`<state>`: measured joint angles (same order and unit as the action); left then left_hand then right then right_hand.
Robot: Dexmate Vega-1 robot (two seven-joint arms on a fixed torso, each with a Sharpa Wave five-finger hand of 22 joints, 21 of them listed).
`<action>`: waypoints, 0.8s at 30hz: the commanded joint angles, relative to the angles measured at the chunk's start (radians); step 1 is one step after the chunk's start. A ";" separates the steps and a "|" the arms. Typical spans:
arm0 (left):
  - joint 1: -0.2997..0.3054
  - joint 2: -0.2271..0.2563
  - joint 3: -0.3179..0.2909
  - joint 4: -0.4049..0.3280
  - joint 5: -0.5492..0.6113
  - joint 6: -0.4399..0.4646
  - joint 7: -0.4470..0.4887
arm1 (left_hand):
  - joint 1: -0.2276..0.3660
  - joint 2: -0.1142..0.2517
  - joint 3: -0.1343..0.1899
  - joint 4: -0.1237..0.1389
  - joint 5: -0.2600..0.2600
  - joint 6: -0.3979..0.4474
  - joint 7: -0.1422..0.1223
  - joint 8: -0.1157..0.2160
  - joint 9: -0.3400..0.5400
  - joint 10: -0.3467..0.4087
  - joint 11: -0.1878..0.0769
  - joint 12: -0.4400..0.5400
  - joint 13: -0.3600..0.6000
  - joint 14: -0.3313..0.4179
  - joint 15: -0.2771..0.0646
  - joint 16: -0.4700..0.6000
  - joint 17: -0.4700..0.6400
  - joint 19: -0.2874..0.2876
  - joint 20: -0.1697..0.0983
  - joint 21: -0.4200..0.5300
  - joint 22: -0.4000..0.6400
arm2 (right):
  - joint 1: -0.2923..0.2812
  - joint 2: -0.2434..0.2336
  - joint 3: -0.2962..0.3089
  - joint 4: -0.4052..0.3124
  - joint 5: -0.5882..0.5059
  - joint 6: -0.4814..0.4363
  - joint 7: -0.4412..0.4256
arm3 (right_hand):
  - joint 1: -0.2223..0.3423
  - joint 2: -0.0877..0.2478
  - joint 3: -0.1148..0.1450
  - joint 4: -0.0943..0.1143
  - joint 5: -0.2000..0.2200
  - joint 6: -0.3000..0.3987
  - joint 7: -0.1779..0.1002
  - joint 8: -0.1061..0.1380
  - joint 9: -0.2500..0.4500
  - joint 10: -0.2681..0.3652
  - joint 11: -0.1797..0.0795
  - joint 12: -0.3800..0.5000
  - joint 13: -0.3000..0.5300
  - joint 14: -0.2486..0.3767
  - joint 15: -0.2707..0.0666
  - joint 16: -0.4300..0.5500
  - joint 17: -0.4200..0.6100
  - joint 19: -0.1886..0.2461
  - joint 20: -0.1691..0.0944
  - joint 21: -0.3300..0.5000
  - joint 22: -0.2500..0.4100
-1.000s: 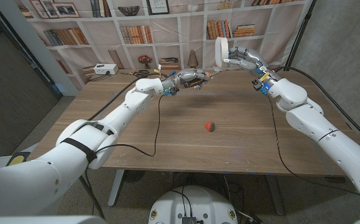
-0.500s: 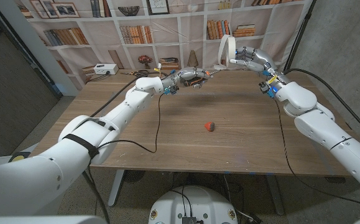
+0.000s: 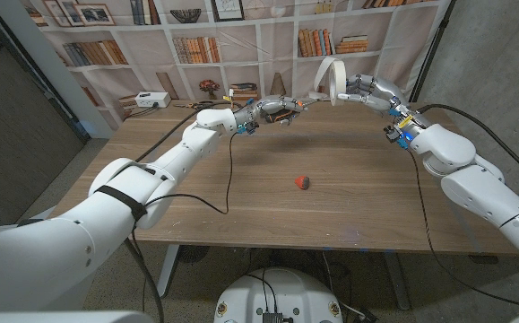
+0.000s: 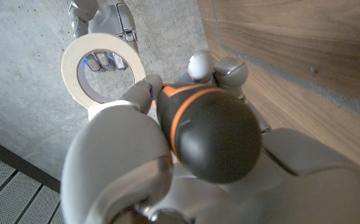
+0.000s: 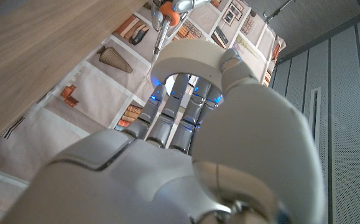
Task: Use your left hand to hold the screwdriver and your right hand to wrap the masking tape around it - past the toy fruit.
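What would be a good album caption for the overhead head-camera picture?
Over the wooden table, left hand holds a screwdriver toward the masking tape in the right hand; toy fruit lies nearer.

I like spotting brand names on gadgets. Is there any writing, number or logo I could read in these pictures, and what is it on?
None can be read.
Book spines on the shelf backdrop: too small and blurred.
Masking tape: plain, no print.
Screwdriver handle: black and orange, no lettering visible.

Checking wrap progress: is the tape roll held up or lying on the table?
Held up: the right hand grips the masking tape above the table, near the screwdriver.
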<state>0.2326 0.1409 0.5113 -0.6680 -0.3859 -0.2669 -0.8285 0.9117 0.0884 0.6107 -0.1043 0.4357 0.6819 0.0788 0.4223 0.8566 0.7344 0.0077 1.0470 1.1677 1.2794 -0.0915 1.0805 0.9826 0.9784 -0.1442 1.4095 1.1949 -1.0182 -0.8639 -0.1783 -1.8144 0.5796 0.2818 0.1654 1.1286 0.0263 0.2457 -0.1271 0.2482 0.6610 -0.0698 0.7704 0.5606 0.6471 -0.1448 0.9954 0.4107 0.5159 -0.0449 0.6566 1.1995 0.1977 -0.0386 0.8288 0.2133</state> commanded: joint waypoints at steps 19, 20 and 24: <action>-0.006 -0.014 0.005 -0.020 0.020 0.043 0.006 | -0.008 0.057 0.232 0.226 -0.007 0.009 -0.003 0.012 -0.002 0.004 -0.009 0.008 0.002 0.094 -0.097 -0.002 -0.004 0.005 -0.072 0.003 0.002 | -0.258 -0.241 0.229 -0.176 0.020 -0.231 0.120 | -0.161 0.169 0.202 0.190 0.000 -0.001 0.007 0.061 0.076 -0.010 0.006 0.011 0.460 -0.007 -0.168 -0.020 -0.002 -0.014 -0.040 0.014 -0.003; -0.005 -0.013 0.006 -0.026 0.020 0.046 0.008 | -0.008 0.057 0.232 0.227 -0.007 0.009 -0.004 0.013 0.000 0.001 -0.006 0.012 0.011 0.097 -0.097 -0.001 -0.005 0.002 -0.071 0.000 0.000 | -0.270 -0.240 0.239 -0.179 0.019 -0.239 0.124 | -0.161 0.170 0.203 0.190 0.000 -0.002 0.007 0.061 0.077 -0.010 0.006 0.011 0.460 -0.006 -0.167 -0.019 -0.002 -0.014 -0.040 0.015 -0.003; 0.004 -0.008 0.009 -0.052 0.021 0.057 0.016 | -0.008 0.057 0.233 0.226 -0.007 0.010 -0.002 0.013 -0.004 0.004 -0.007 0.008 0.001 0.099 -0.099 0.005 0.003 0.001 -0.071 -0.001 -0.002 | -0.302 -0.236 0.268 -0.192 0.009 -0.284 0.138 | -0.161 0.170 0.204 0.189 -0.001 -0.001 0.007 0.062 0.075 -0.011 0.007 0.011 0.458 -0.007 -0.167 -0.020 -0.001 -0.016 -0.040 0.017 -0.004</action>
<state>0.2208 0.1256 0.5129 -0.6736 -0.3688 -0.2351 -0.8285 0.9117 0.0884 0.6107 -0.1043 0.4282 0.6821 0.0784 0.4295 0.8519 0.7369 0.0052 1.0509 1.1666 1.2795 -0.0915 1.0803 0.9795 0.9784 -0.1442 1.4094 1.1910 -1.2146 -1.0655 -0.0038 -1.9515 0.6071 0.1012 0.2767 1.1285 0.0263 0.2508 -0.1283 0.2468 0.6583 -0.0679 0.7705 0.5606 0.6391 -0.1373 0.9991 0.4141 0.5122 -0.0487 0.6425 1.1961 0.1909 -0.0390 0.8403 0.2086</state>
